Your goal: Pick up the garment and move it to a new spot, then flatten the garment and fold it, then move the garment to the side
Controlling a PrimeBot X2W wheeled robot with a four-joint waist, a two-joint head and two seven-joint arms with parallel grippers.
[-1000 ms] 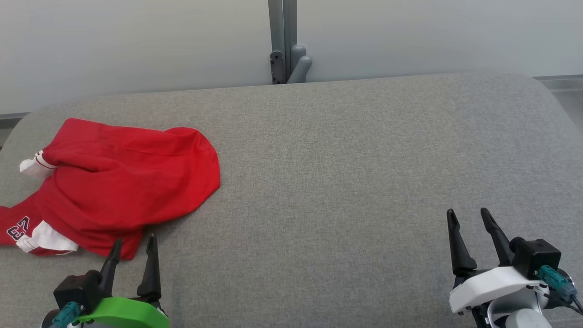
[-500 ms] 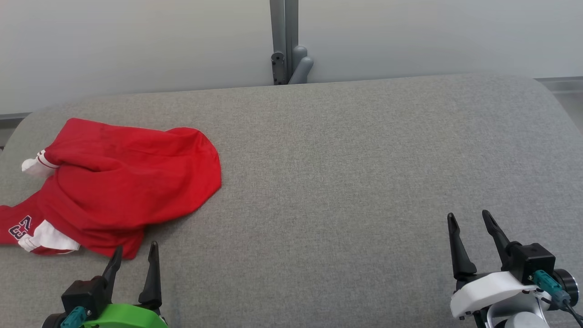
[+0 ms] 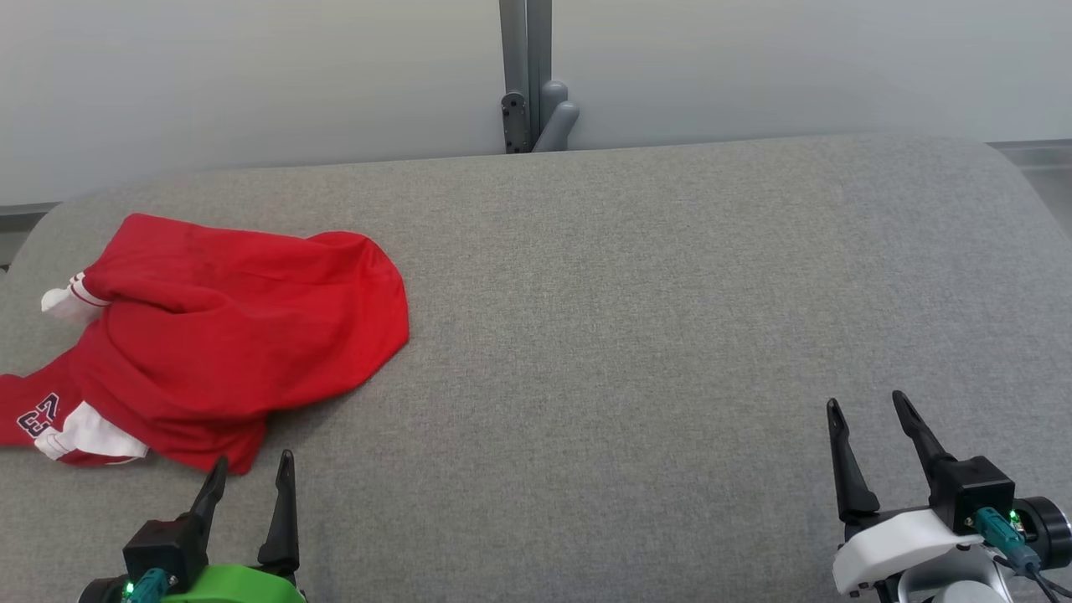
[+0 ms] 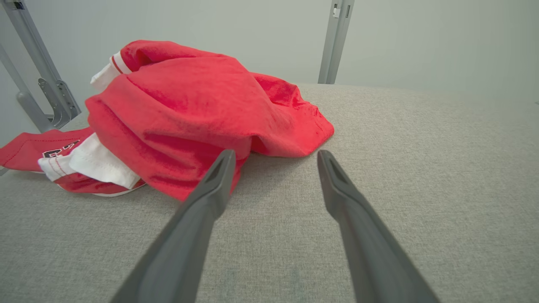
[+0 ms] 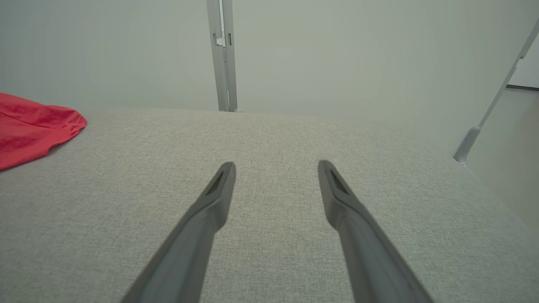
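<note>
My left end effector is released and empty, red garment just ahead-left of its tips, so I should slide forward low and pinch a thick fold; my right end effector, also released, has it far left.

The left gripper has two long dark fingers tapering to points, each with a narrow slot near the tip. They rise from a black block above a bright green shell, with a teal plug and a small green light. The right gripper looks alike, but has a white shell. Its teal connector trails a thin black cable beside a round black cap
</note>
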